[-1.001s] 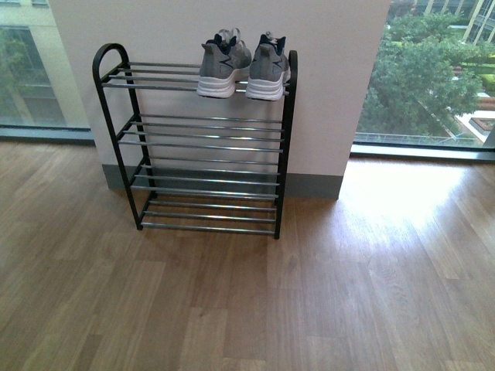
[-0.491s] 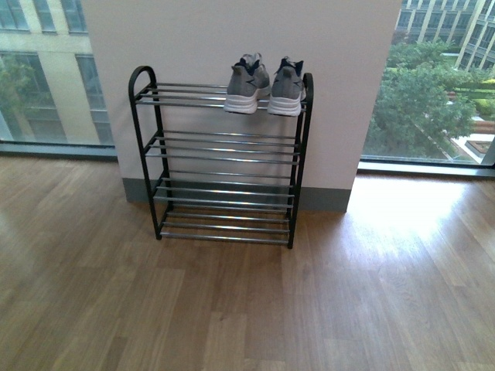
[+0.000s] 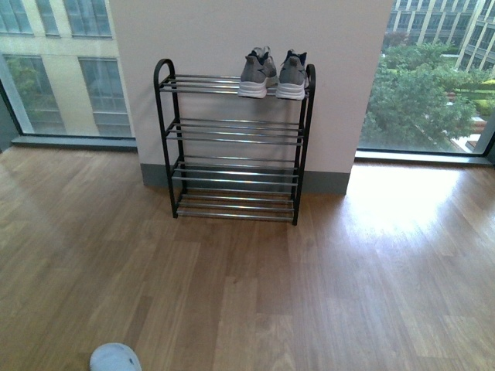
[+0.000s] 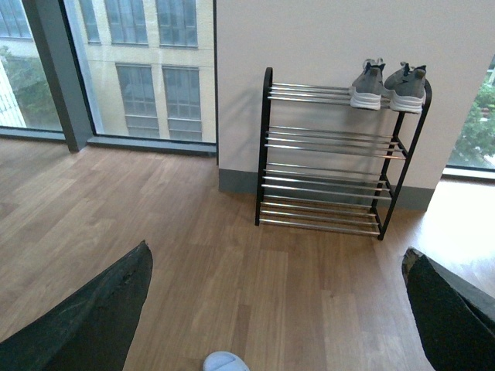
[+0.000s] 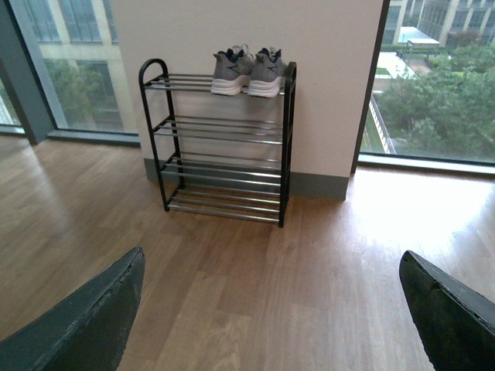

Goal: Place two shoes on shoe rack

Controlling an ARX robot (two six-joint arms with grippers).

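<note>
**Shoe rack** (image 3: 236,131): black frame with rounded top corners and four tiers of silver bars. It stands on the floor with its back to a white wall pillar (image 3: 232,31). A grey skirting (image 3: 325,182) runs behind the lower tiers, which show only their bars.

**Inner shoe** (image 3: 257,75) and **outer shoe** (image 3: 291,76): grey knit sneakers with white soles, side by side on the top tier at its right end, heels toward the room. The outer shoe sits just beside the right upright.

**Wooden floor** (image 3: 309,294): bare planks run up to the rack's feet, with a bright patch of daylight below the right window.

**Pale rounded object** (image 3: 114,359): lies at the near edge of the floor, well apart from the rack. It is cut off by the frame, so I cannot tell what it is.

**Left window** (image 3: 62,69): a pale building shows outside.

**Right window** (image 3: 433,77): trees show outside.

**Left gripper** (image 4: 276,251): dark fingers (image 4: 85,317) spread wide with only floor between them, pinching nothing, well back from the rack.

**Right gripper** (image 5: 272,255): fingers (image 5: 456,317) likewise spread wide and empty, facing the rack from a distance
</note>
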